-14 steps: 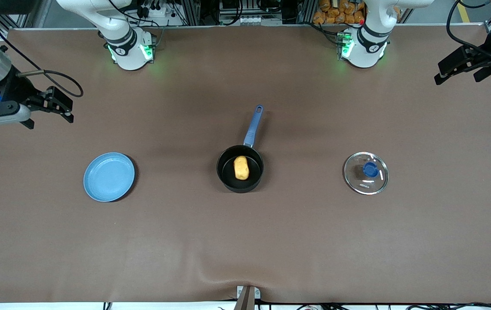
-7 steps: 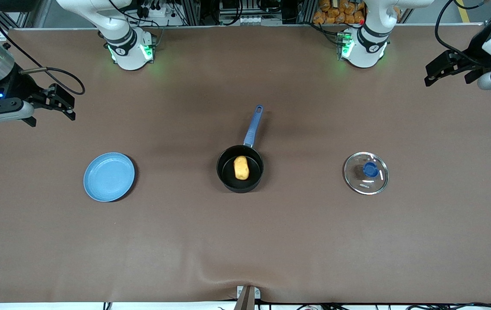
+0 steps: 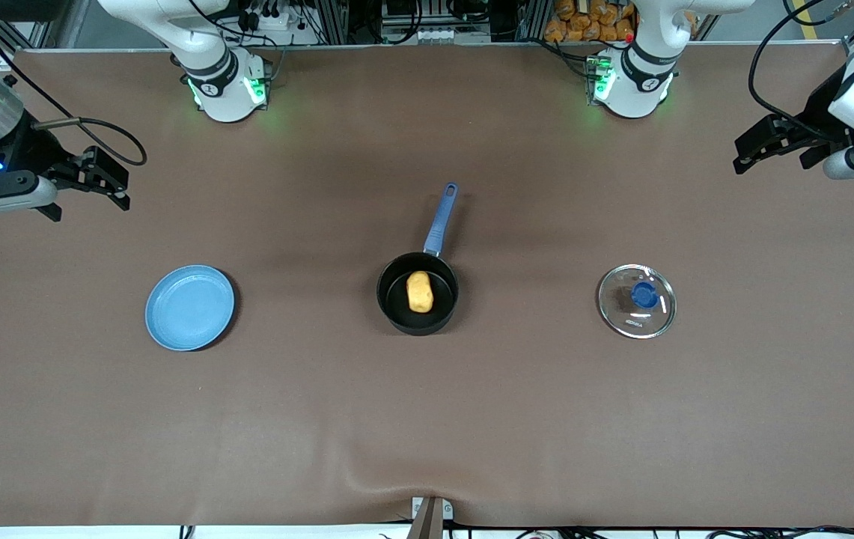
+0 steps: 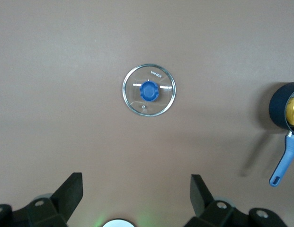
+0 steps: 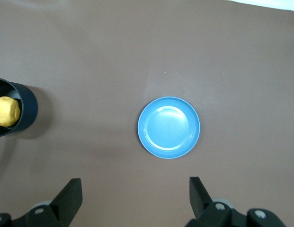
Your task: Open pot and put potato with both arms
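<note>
Potato [image 3: 419, 291] already sits in the pot [image 3: 418, 293], lid [image 3: 636, 301] off; left pincer [image 3: 752, 152] and right pincer [image 3: 106, 180] both spread, empty, over bench [image 3: 427, 419] ends, well apart from pot.

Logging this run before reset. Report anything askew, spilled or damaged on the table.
Nothing stands out. The potato lies inside the pot, the glass lid rests flat toward the left arm's end, and the blue plate is bare. Left gripper and right gripper are open, holding nothing.
</note>
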You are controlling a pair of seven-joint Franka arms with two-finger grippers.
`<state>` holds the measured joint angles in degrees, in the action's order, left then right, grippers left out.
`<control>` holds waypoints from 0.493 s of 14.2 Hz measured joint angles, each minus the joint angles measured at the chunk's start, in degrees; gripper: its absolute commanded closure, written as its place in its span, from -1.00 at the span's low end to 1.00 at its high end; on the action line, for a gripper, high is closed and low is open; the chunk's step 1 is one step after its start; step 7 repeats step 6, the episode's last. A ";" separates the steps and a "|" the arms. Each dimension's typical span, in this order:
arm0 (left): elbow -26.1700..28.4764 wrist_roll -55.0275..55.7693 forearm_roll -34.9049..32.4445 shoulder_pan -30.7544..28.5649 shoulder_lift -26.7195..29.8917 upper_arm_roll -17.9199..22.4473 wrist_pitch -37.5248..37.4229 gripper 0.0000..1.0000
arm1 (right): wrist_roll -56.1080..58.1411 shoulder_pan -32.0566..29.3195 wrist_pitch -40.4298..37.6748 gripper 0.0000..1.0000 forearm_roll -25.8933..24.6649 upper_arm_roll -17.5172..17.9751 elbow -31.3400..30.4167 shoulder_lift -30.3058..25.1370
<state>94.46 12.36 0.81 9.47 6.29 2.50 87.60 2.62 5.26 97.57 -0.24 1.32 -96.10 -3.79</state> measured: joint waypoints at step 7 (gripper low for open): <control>0.10 0.00 -0.22 -0.72 0.14 0.08 0.65 -1.00 | 4.94 -6.97 0.14 -1.00 0.04 -0.06 -1.14 0.01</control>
